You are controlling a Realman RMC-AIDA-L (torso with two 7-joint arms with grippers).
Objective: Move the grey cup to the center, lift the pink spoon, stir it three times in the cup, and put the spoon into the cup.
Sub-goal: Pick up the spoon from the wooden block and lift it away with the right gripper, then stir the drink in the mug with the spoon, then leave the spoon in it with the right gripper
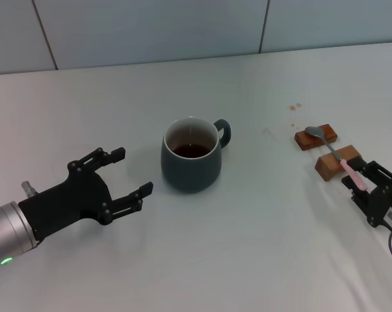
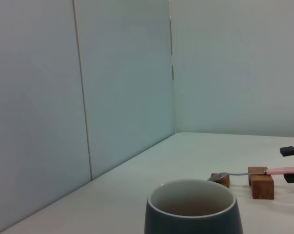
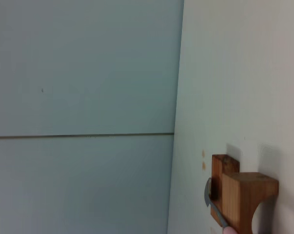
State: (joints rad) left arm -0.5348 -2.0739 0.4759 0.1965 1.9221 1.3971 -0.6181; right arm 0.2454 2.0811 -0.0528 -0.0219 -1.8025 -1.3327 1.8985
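Note:
The grey cup [image 1: 191, 155] stands upright mid-table with dark liquid inside and its handle pointing to the far right; it also shows in the left wrist view [image 2: 190, 210]. My left gripper [image 1: 132, 171] is open and empty, just left of the cup and apart from it. The pink spoon [image 1: 348, 169] lies across two wooden blocks, its metal bowl on the far one; it also shows in the left wrist view [image 2: 281, 170]. My right gripper [image 1: 367, 183] is open at the near end of the pink handle, with a finger on either side of it.
The two brown wooden blocks [image 1: 316, 137] [image 1: 335, 162] stand at the right and hold the spoon off the table. A few small brown stains [image 1: 294, 106] lie beyond them. A pale panelled wall [image 1: 182, 26] runs along the table's far edge.

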